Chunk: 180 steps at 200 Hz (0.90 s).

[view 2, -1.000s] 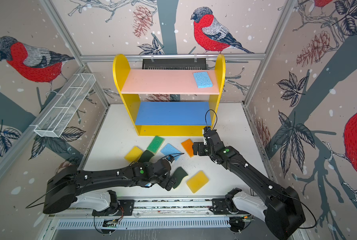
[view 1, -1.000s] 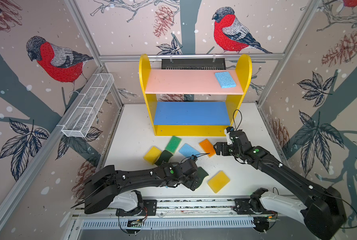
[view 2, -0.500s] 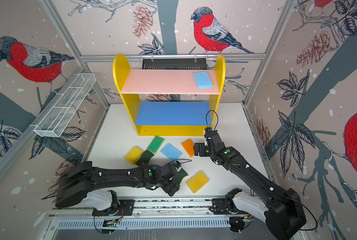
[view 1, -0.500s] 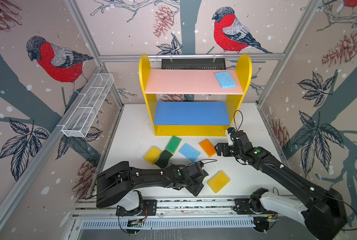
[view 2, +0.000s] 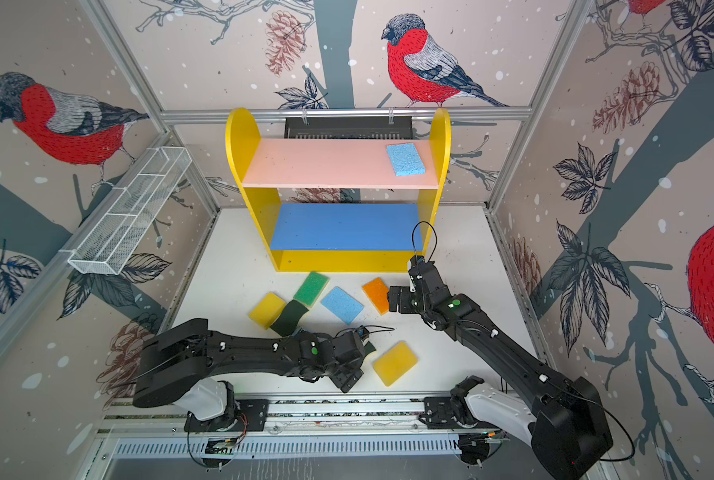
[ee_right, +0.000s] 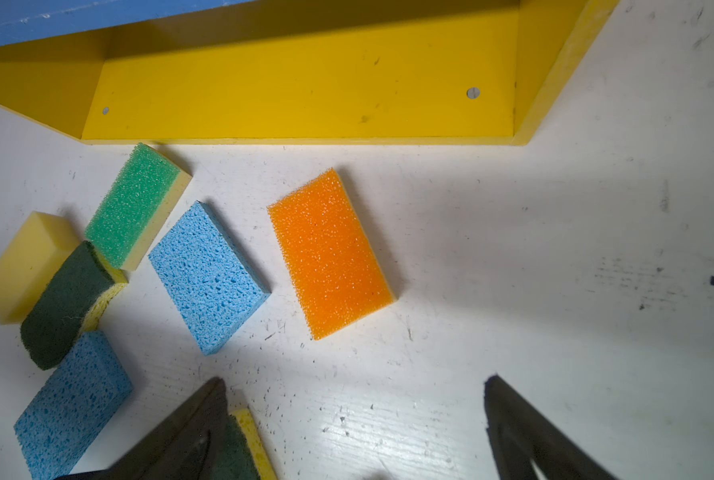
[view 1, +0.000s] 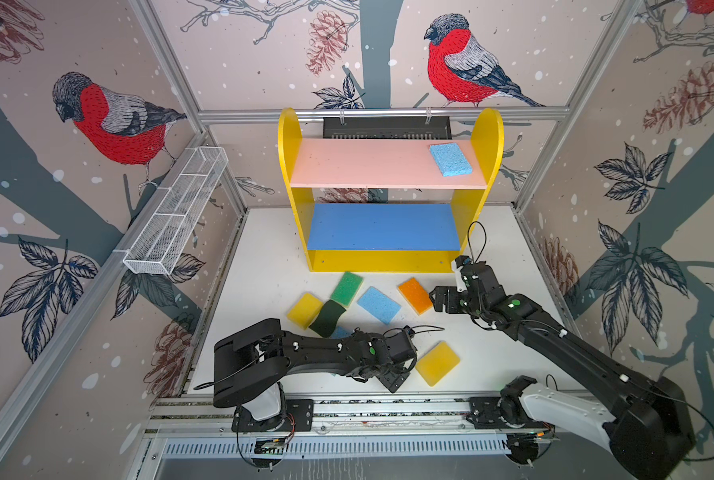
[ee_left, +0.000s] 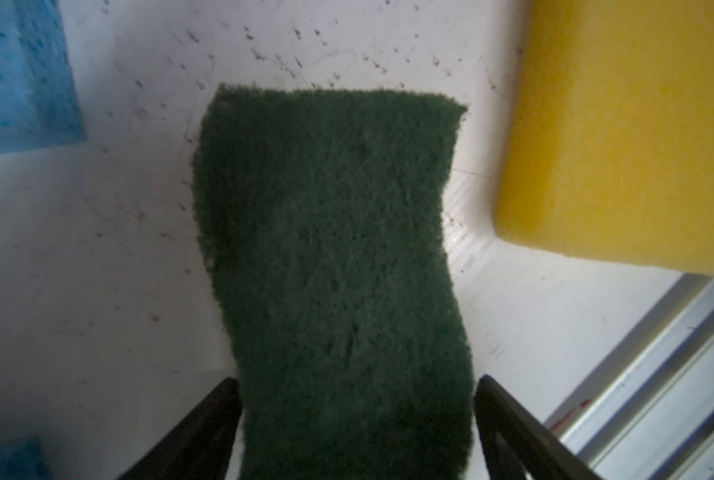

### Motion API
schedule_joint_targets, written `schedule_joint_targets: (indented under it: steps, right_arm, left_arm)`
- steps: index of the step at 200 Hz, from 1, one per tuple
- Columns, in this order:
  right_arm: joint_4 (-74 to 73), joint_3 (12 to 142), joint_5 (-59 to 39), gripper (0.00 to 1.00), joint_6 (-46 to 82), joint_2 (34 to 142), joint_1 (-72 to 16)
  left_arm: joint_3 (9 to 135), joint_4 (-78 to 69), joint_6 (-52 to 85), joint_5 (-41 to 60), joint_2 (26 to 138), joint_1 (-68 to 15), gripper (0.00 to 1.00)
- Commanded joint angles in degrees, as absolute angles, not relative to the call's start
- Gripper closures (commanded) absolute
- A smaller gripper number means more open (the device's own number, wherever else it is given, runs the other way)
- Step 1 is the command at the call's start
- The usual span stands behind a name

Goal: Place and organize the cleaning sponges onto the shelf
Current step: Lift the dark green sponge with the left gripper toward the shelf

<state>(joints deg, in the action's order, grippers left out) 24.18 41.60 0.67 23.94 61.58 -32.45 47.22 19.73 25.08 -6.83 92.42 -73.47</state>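
Left gripper [ee_left: 357,380]: set astride the dark green scourer [ee_left: 330,232], jaws flanking its narrow width for a grasp; a pinch cannot be confirmed
Light blue sponge [view 1: 450,159]: laid at the right end of the pink board [view 1: 368,164] of the shelf [view 1: 288,137]
Right gripper [ee_right: 355,379]: held wide and empty, poised by the orange sponge [ee_right: 330,253], apparently for pickup

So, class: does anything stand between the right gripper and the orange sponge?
Nothing visible does. In the right wrist view, only bare white table lies between the open right gripper and the orange sponge.
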Motion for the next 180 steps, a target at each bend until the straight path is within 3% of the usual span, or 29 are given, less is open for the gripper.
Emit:
schedule_joint_targets:
  steps: [1, 75, 180]
  right_arm:
    - [23.7, 41.7, 1.1, 0.04, 23.8, 62.0, -32.3]
    - [23.5, 41.5, 1.4, 0.03, 23.2, 61.5, -32.0]
    - [24.2, 43.2, 1.7, 0.03, 21.4, 61.2, -31.8]
  left_arm:
    - [47.6, 23.3, 25.8, -9.7, 93.7, -73.8, 0.17]
    - [48.2, 27.4, 31.9, -13.2, 94.7, -73.7, 0.37]
    - [67.8, 44.4, 41.8, -27.5, 88.1, -69.7, 0.41]
